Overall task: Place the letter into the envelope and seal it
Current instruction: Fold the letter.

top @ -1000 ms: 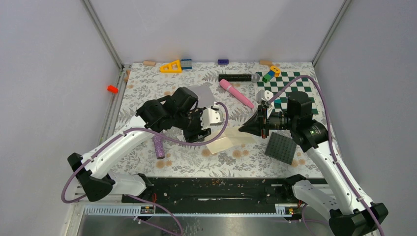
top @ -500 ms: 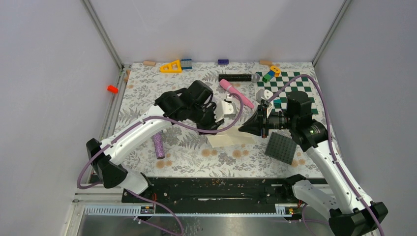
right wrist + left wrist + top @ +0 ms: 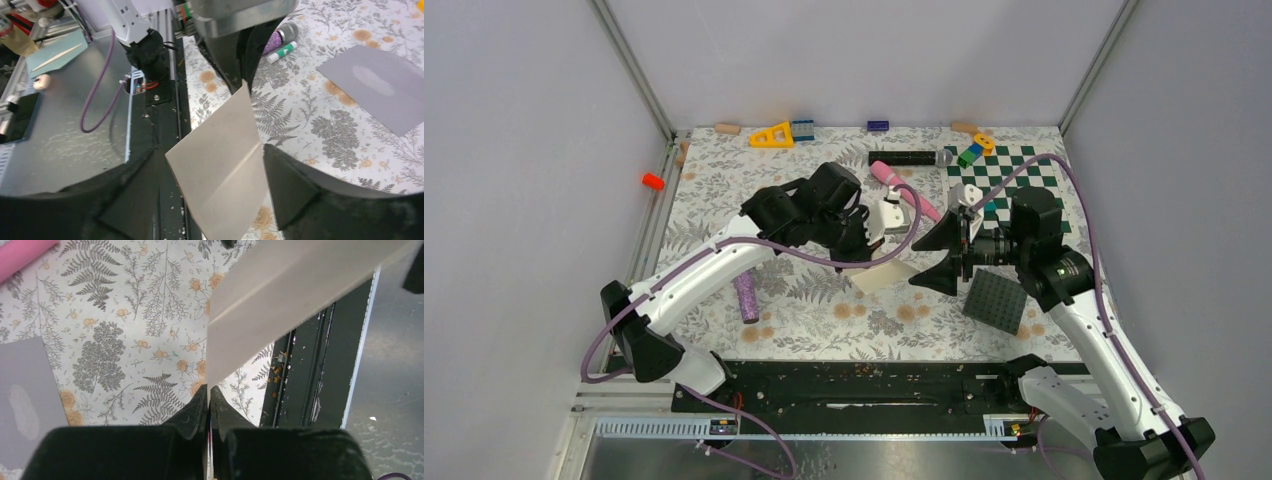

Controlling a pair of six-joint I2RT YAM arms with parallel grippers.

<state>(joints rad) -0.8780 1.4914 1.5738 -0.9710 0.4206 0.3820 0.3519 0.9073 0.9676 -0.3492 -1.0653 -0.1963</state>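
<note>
Left gripper clamped on edge of folded letter, sheet tilted. Right gripper released, jaws spread either side of letter's other end. Envelope flat on table beside it

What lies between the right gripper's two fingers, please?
The letter, pinched by the left gripper, sits inside the open right gripper; the right wrist view shows it.

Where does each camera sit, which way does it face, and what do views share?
Top external: above, behind the bases, looking down at the table; both arms show.
Left wrist: on the left arm, looking along the shut left gripper at the pinched letter; its fingers show.
Right wrist: on the right arm, facing the letter between the fingers of the open right gripper.
Shared: both wrist views show letter and envelope.
</note>
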